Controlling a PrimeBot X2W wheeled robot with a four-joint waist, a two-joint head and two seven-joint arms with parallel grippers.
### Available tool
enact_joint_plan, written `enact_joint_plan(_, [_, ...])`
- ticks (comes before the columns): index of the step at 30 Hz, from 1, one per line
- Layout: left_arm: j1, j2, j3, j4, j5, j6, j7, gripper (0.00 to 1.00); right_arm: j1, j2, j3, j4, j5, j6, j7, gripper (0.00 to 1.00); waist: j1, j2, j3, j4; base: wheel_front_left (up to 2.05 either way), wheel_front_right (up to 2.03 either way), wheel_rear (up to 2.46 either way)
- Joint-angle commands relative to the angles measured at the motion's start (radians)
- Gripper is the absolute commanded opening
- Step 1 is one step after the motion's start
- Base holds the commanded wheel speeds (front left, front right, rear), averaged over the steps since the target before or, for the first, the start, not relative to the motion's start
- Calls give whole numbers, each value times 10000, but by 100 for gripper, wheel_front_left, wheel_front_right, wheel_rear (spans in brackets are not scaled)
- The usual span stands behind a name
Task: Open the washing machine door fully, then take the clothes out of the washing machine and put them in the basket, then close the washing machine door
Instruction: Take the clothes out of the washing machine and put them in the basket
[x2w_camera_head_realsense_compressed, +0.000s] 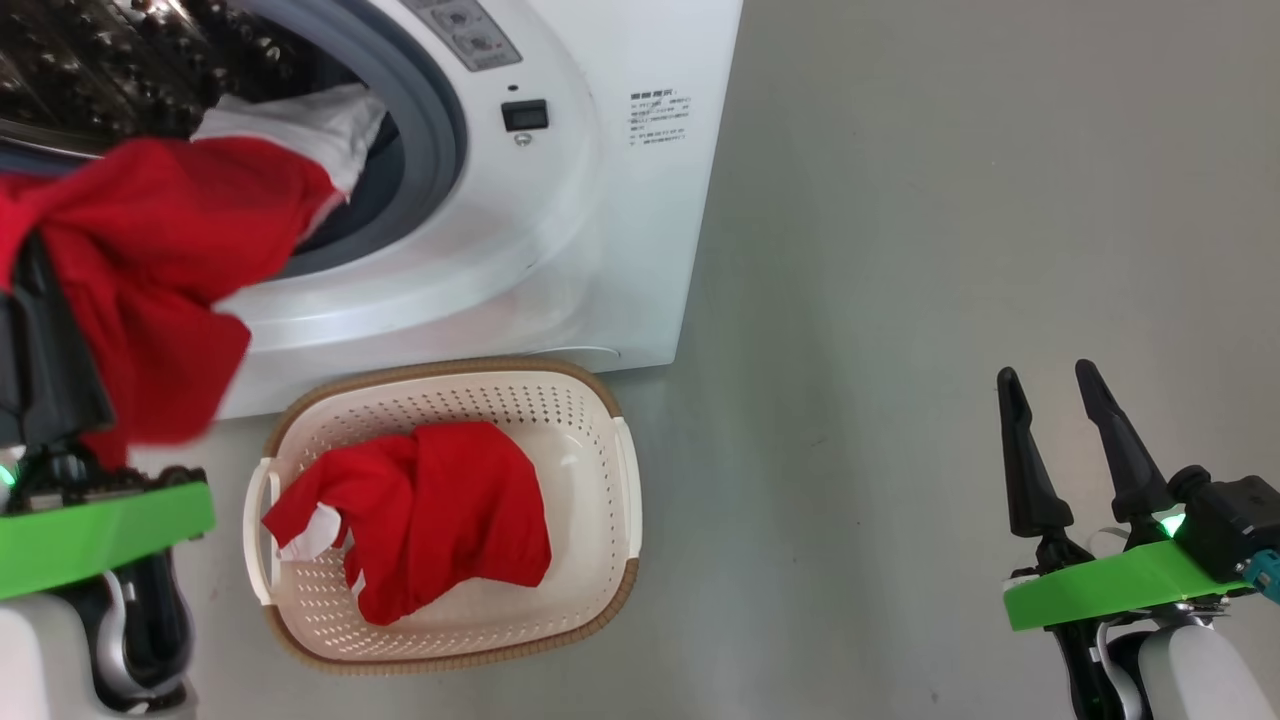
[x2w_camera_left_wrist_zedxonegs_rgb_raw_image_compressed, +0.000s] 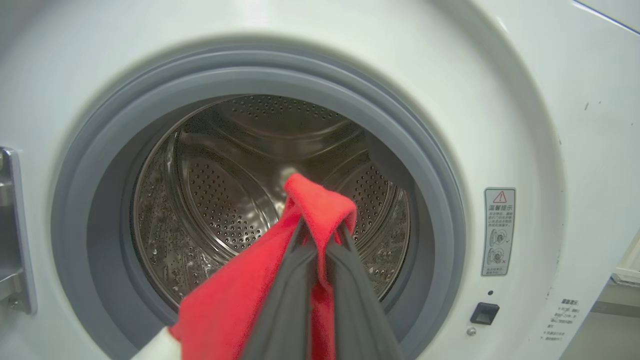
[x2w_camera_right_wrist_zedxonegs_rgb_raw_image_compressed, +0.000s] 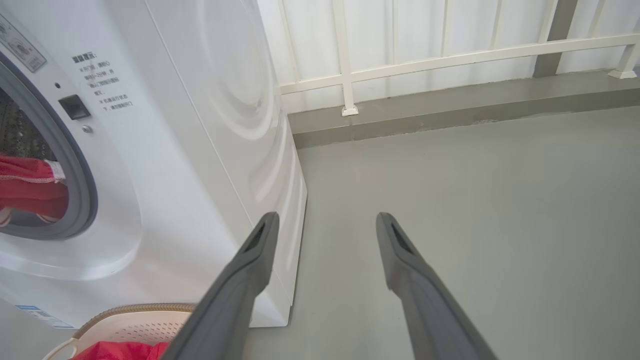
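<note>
You see smooth grey floor (x2w_camera_head_realsense_compressed: 950, 200); beyond it a white railing (x2w_camera_right_wrist_zedxonegs_rgb_raw_image_compressed: 430, 57) stands on a raised grey ledge (x2w_camera_right_wrist_zedxonegs_rgb_raw_image_compressed: 450, 105).

Each wrist carries a bright green plate (x2w_camera_head_realsense_compressed: 1110, 585) above a white forearm (x2w_camera_head_realsense_compressed: 1195, 670). The right gripper (x2w_camera_head_realsense_compressed: 1045, 372) has two long, tapered black fingers (x2w_camera_head_realsense_compressed: 1025, 470); a small green light (x2w_camera_head_realsense_compressed: 1170, 523) glows beside its dark housing (x2w_camera_head_realsense_compressed: 1230, 520).

A bare grey floor (x2w_camera_head_realsense_compressed: 950, 250) is seen, on which the washing machine (x2w_camera_head_realsense_compressed: 620, 230) is stood. The basket (x2w_camera_head_realsense_compressed: 560, 405) is set on the floor just in front of the washing machine, near its base.
</note>
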Motion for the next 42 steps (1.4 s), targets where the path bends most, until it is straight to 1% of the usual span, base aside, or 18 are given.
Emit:
enact_joint_plan(1, [293,181,211,-312,170,-62,-45,0,156,-28,218,-227,-174,75,-65,100,0,0,-5,5,0,0,0])
enact_joint_plan(9, [567,144,-37,562,328,-63,-45,0,118,-28,277,-235,-136,75,-65,100,0,0,47,-56,0,0,0])
enact_joint_plan(15, [646,153,-504,2062,343,-63,-45,0,59,-28,291,-273,-68,75,-65,100,0,0,336,-23,0,0,0])
enact_joint_plan(17, [615,153,-592,2321,325,-63,-45,0,33,-28,304,-278,-66,75,-65,100,0,0,389,-16,0,0,0])
enact_joint_plan(22, [388,299,-1144,3491,444,-63,-45,0,-126,-28,374,-318,-61,75,-65,100,0,0,703,-40,0,0,0])
enact_joint_plan(32, [-430,591,-1852,5711,626,-63,-45,0,-381,-28,459,-382,-28,75,-65,100,0,0,1370,-92,0,0,0])
enact_joint_plan(34, [-584,635,-1983,6041,692,-63,-45,6,-438,-28,465,-397,-34,75,-65,100,0,0,1504,-83,0,0,0])
enact_joint_plan(37, [-1050,743,-2210,6737,825,-63,-45,8,-569,-28,487,-449,-54,75,-65,100,0,0,1832,-61,0,0,0])
enact_joint_plan(41, [-1598,810,-2511,7518,901,-63,-45,18,-686,-28,464,-499,-70,75,-65,100,0,0,2162,0,0,0,0])
enact_joint_plan(42, [-1728,831,-2600,7693,918,-63,-45,23,-715,-28,469,-509,-77,75,-65,100,0,0,2236,7,0,0,0])
